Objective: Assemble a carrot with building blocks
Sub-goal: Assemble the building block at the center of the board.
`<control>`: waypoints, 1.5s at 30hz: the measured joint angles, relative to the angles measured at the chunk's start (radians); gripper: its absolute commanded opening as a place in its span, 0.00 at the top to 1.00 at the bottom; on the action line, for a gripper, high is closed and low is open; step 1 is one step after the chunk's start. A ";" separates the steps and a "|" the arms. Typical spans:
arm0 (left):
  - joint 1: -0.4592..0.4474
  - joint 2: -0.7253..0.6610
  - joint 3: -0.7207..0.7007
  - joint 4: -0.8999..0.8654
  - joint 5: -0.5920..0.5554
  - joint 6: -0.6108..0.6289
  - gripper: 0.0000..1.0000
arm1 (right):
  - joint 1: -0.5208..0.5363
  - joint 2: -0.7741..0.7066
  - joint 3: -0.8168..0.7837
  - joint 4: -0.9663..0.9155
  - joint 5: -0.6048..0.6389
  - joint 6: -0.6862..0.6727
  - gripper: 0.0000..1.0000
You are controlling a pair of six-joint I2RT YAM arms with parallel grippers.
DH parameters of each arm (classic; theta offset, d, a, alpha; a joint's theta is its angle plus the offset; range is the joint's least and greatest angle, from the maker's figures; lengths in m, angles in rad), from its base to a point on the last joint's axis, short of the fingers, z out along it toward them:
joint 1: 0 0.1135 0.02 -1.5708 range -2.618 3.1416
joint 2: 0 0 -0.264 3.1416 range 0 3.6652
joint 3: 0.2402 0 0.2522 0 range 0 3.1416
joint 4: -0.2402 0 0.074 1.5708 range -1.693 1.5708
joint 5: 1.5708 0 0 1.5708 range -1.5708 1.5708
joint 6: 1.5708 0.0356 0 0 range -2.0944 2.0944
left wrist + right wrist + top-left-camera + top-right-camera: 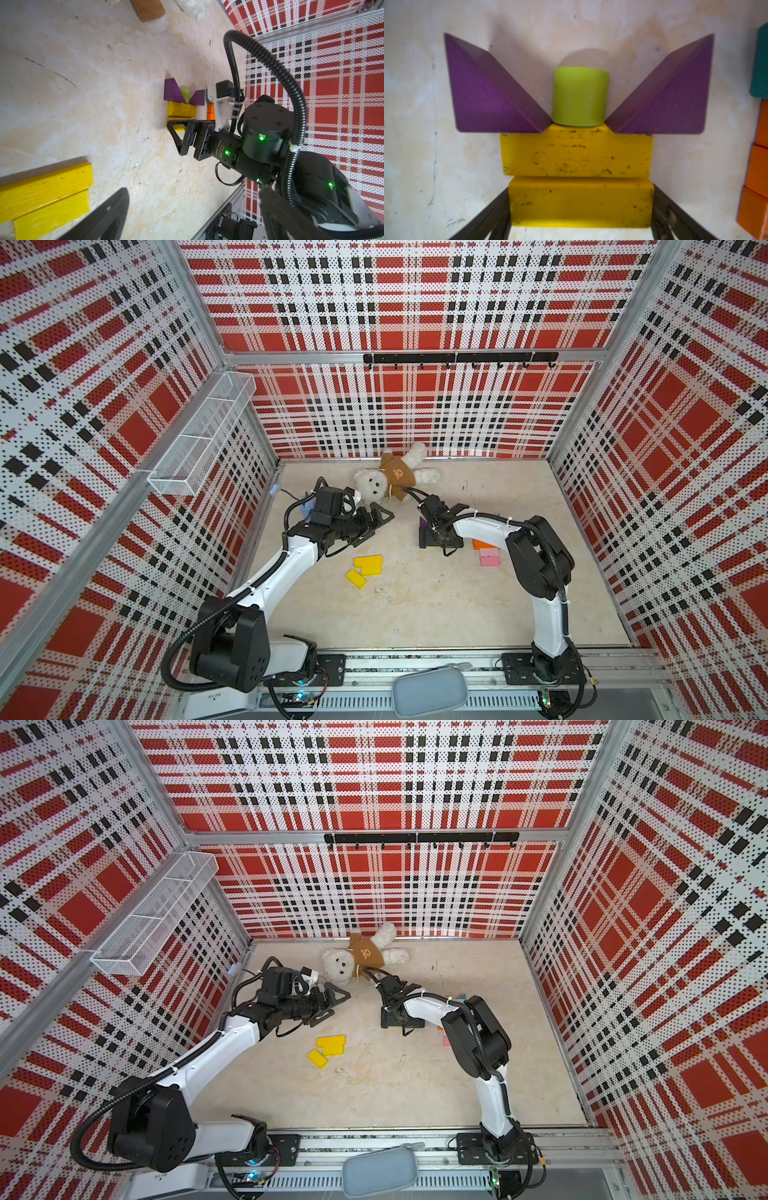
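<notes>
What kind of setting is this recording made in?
Probably a lab robot cell, not a home: perforated plaid panels on an aluminium frame enclose the tabletop, the left arm and right arm mount on a front rail, with a teddy bear as prop.

A lime-green cylinder (185, 96) lies on its side on the bench (83, 83), wedged between a purple triangle (172, 91) and a second purple triangle (198, 98), both touching it. All three butt against a yellow block (181, 109). A second yellow block (176, 127) lies against that one, on the side away from the cylinder. One black finger (176, 139) of the right end effector (182, 124) rests along one of its ends, and the other finger along the opposite end. Orange blocks (210, 111) and a teal block (207, 98) sit just beside this group. Well apart from the cylinder, two more yellow blocks (45, 193) lie touching, near the left end effector (192, 193), whose blurred fingers (104, 214) stand wide apart with nothing between them.
</notes>
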 measured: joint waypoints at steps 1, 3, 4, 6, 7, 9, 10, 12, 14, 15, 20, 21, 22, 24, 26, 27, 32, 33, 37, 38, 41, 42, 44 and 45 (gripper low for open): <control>-0.001 0.000 0.000 0.000 0.000 0.000 0.00 | 0.000 0.000 0.001 -0.001 -0.001 0.000 0.05; -0.002 0.000 0.000 0.000 0.000 -0.001 0.01 | 0.000 0.001 0.001 0.000 -0.002 0.000 0.05; -0.002 0.000 0.000 0.000 0.001 -0.001 0.01 | 0.000 0.002 0.001 0.001 -0.002 0.000 0.04; -0.003 0.000 0.000 0.000 0.001 -0.001 0.01 | 0.000 0.003 0.001 0.003 -0.002 0.000 0.04; -0.003 0.000 0.000 0.000 0.001 -0.001 0.01 | 0.000 0.003 0.001 0.005 -0.002 0.000 0.04; -0.003 0.000 0.000 0.000 0.001 -0.002 0.00 | 0.000 0.004 0.001 0.007 -0.002 0.000 0.04; -0.003 0.000 0.000 0.001 0.001 -0.003 0.01 | 0.000 0.004 0.001 0.009 -0.002 0.000 0.04; -0.003 0.000 0.000 0.001 0.003 -0.004 0.01 | -0.001 0.004 0.001 0.009 -0.002 0.000 0.03; -0.003 0.000 0.000 0.001 0.003 -0.004 0.00 | -0.001 0.004 0.001 0.009 -0.002 0.000 0.03; -0.003 0.000 0.000 0.001 0.003 -0.004 0.01 | -0.001 0.004 0.001 0.009 -0.002 0.000 0.03; -0.003 0.000 0.000 0.001 0.004 -0.004 0.00 | -0.001 0.004 0.001 0.010 -0.002 -0.001 0.01; -0.003 0.000 0.000 0.001 0.004 -0.004 0.00 | -0.001 0.004 0.001 0.011 -0.003 -0.001 0.01; -0.003 0.000 0.000 0.001 0.004 -0.004 0.00 | -0.001 0.004 0.001 0.013 -0.003 -0.001 0.00; -0.003 0.000 0.000 0.001 0.004 -0.004 0.00 | -0.001 0.004 0.001 0.015 -0.003 0.000 0.00; -0.003 0.000 0.000 0.002 0.004 -0.004 0.00 | -0.002 0.003 0.001 0.017 -0.003 -0.001 0.00; -0.003 0.000 0.000 0.002 0.004 -0.004 0.00 | -0.002 0.003 0.001 0.017 -0.003 -0.001 0.00; -0.003 0.000 0.000 0.003 0.004 -0.004 0.00 | -0.002 0.003 0.001 0.017 -0.003 -0.001 0.00; -0.003 0.000 0.000 0.004 0.004 -0.004 0.00 | -0.002 0.003 0.001 0.017 -0.003 -0.001 0.00; -0.004 0.000 0.000 0.005 0.004 -0.004 0.00 | -0.002 0.002 0.001 0.017 -0.003 -0.001 0.00; -0.004 0.000 0.000 0.005 0.004 -0.004 0.00 | -0.002 0.002 0.001 0.017 -0.003 -0.001 0.00; -0.004 0.000 0.000 0.005 0.004 -0.004 0.00 | -0.002 0.002 0.001 0.017 -0.003 -0.001 0.00; -0.005 0.000 0.000 0.005 0.004 -0.004 0.00 | -0.002 0.002 0.001 0.017 -0.003 -0.001 0.00; -0.005 0.000 0.000 0.006 0.004 -0.004 0.00 | -0.002 0.001 0.001 0.017 -0.003 -0.001 0.00; -0.005 0.000 0.000 0.007 0.004 -0.004 0.00 | -0.002 0.001 0.001 0.017 -0.003 -0.001 0.00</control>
